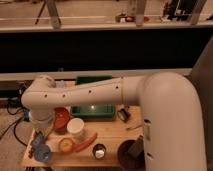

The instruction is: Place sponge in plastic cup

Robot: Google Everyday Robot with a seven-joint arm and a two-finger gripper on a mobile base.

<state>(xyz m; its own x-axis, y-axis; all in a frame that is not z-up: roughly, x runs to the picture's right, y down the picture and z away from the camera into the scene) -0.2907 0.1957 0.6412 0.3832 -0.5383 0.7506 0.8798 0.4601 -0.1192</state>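
Note:
A white plastic cup (pixel 76 128) stands upright on the wooden table (pixel 112 131), left of the middle. A small blue object (pixel 43 153), which may be the sponge, sits at the table's front left corner. My gripper (pixel 38 141) hangs down from the white arm (pixel 90 92) at the left end of the table. It is above the blue object and left of the cup. I cannot tell whether it touches the blue object.
A red bowl (pixel 61 119) stands behind the cup. A green tray (pixel 93 110) lies at the back. A yellow round item (pixel 66 145), an orange-red long item (pixel 86 142), a black-and-white item (pixel 99 150) and a dark bowl (pixel 131 153) sit along the front.

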